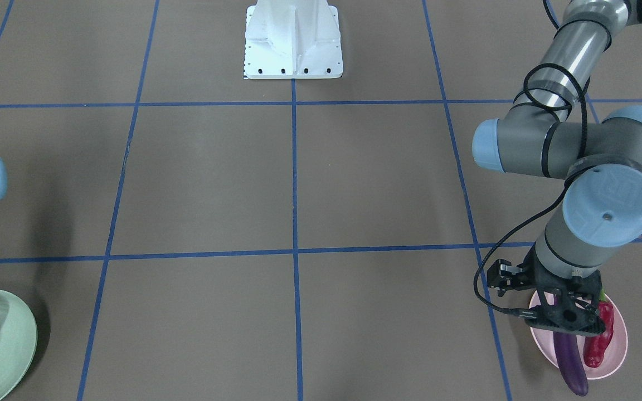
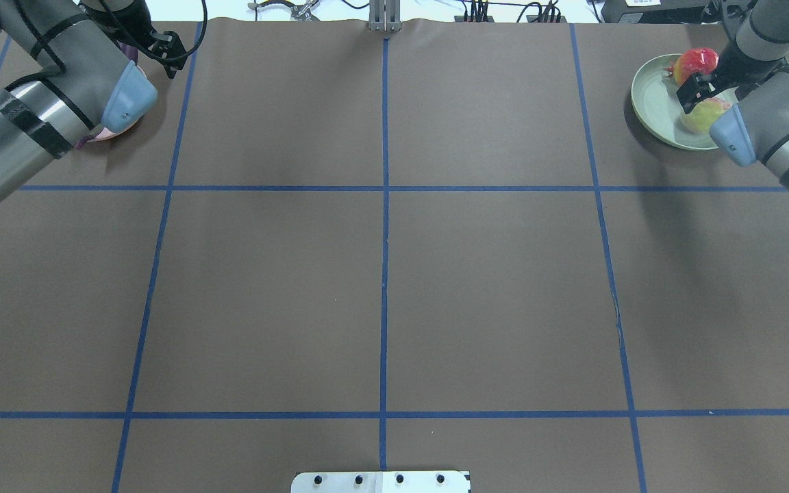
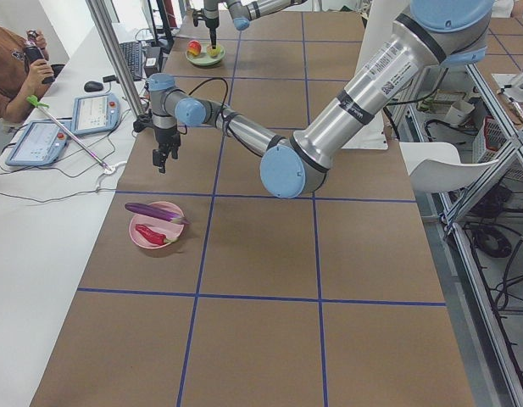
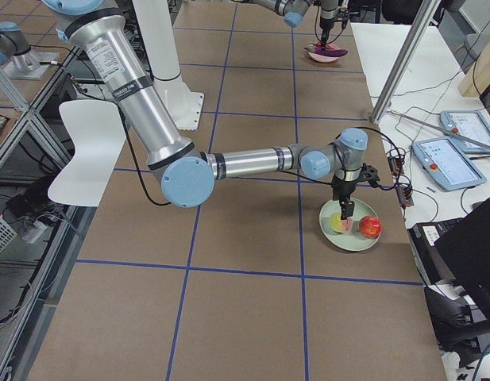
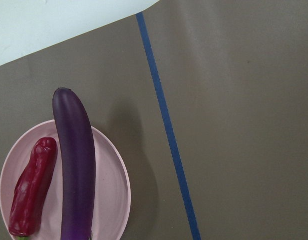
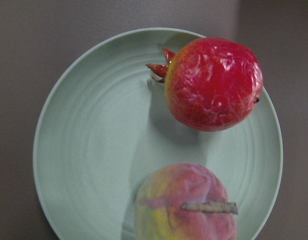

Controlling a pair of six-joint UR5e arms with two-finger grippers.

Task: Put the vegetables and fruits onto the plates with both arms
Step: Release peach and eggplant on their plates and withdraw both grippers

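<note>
The purple eggplant [image 5: 76, 170] and the red chili pepper [image 5: 31, 190] lie side by side on the pink plate [image 5: 111, 190], and the eggplant's tip overhangs the rim [image 1: 574, 379]. My left gripper [image 1: 569, 320] hovers above this plate, open and holding nothing. On the mint green plate [image 6: 89, 145] sit the pomegranate [image 6: 213, 82] and the peach [image 6: 183, 205], a little apart. My right gripper [image 4: 345, 213] hangs just over the peach. Its fingers are open.
The white base block [image 1: 293, 39] stands at the table's robot side. Blue tape lines divide the brown tabletop [image 2: 381, 287]. Beyond the far edge a white desk holds tablets [image 3: 96, 110], and a person [image 3: 11, 72] sits there. A metal post [image 3: 117, 51] stands at the table's far edge.
</note>
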